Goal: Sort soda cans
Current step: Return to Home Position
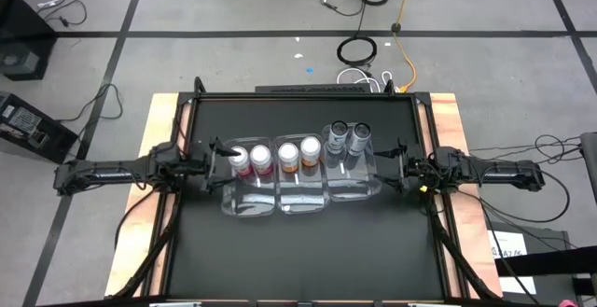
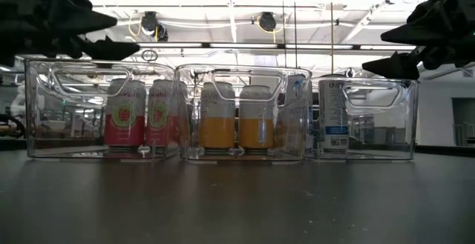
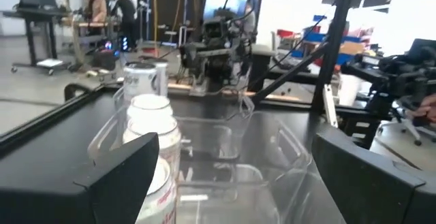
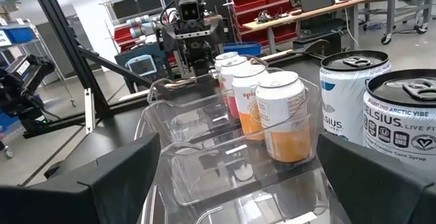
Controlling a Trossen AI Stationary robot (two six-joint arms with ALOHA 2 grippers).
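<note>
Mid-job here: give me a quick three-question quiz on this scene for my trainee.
1. True or false: the orange cans stand in the centre bin.
2. How many grey cans does the right bin hold? A one, B two, C three.
3. Fill in: the left gripper and the right gripper are both ____ (open or shut).
Key: 1 true; 2 B; 3 open.

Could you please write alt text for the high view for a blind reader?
Three clear bins sit in a row on a black table: the left bin holds two red cans, the middle bin two orange cans, the right bin two grey cans. The left gripper and right gripper flank the row.
</note>
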